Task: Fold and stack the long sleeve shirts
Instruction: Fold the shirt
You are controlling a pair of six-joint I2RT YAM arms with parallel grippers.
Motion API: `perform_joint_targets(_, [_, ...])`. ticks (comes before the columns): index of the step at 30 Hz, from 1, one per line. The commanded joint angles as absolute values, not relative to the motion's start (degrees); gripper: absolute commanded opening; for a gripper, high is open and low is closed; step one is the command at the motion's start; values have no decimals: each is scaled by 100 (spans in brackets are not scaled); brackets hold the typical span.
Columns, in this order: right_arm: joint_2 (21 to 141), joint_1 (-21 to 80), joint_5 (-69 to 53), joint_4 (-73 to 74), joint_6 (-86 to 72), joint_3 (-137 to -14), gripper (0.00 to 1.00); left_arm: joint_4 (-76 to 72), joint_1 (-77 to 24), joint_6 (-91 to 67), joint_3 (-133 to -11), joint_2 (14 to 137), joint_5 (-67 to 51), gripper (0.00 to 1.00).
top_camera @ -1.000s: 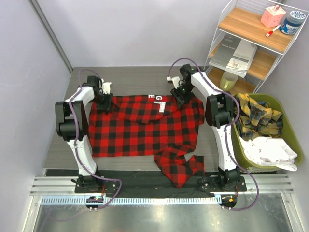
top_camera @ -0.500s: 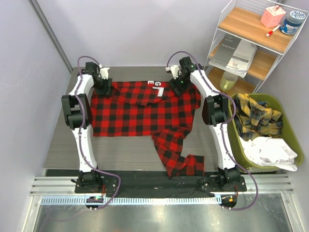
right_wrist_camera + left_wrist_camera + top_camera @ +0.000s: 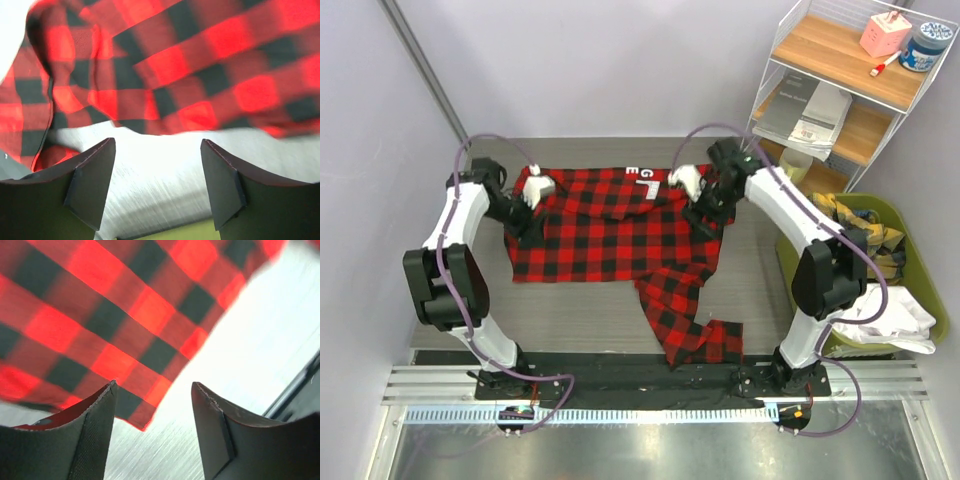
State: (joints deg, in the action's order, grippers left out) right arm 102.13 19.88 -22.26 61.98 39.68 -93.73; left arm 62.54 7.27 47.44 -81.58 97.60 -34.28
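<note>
The red-and-black flannel shirt (image 3: 610,235) is lying spread on the surface (image 3: 580,310). Its long axis is running from left to right, and the white lettered patch (image 3: 645,185) is showing at its far edge. One sleeve (image 3: 690,330) is trailing from the shirt's near right part toward the arm bases and is lying crumpled there, not yet folded in.

The left gripper (image 3: 532,198) is hovering over the shirt's left side. In the left wrist view its jaws are standing apart and nothing is sitting between them. The checked cloth is lying just ahead of the fingertips (image 3: 100,405), with bare surface showing beside its edge. The right gripper (image 3: 692,198) is hovering over the shirt's right side and is released as well. In the right wrist view the gap between its jaws is showing only the surface, with the edge of the shirt just beyond.

So neither gripper is holding the cloth at this moment. I am judging that the body is now lying flat enough and that the folding proper is only beginning. The loose sleeve is lying on the right side of the shirt, so the right arm is the nearer one for it. That arm would need to reach toward the shirt's near edge, while the left gripper is well apart from that sleeve.
</note>
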Motion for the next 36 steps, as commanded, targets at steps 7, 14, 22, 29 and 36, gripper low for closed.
perform_joint_targets(7, [10574,2478,-1855,5678,4895,-8095,70,6364,861,7381,-7067,9747,-2673,58])
perform_joint_targets(14, [10249,2610,-1854,5581,5036,-7603,69,6275,958,7884,-6610,9527,-2347,57])
perform_joint_targets(22, [10046,2996,-1653,4932,4843,-7146,70,6126,1046,8279,-6109,9264,-2294,59])
perform_joint_targets(29, [10046,3155,-1301,4422,4755,-6759,41,5617,1081,8648,-5564,9220,-2049,57])
perform_joint_targets(36, [9923,3147,-1072,4315,4571,-6662,6,5309,1090,8745,-5362,9220,-2030,47])
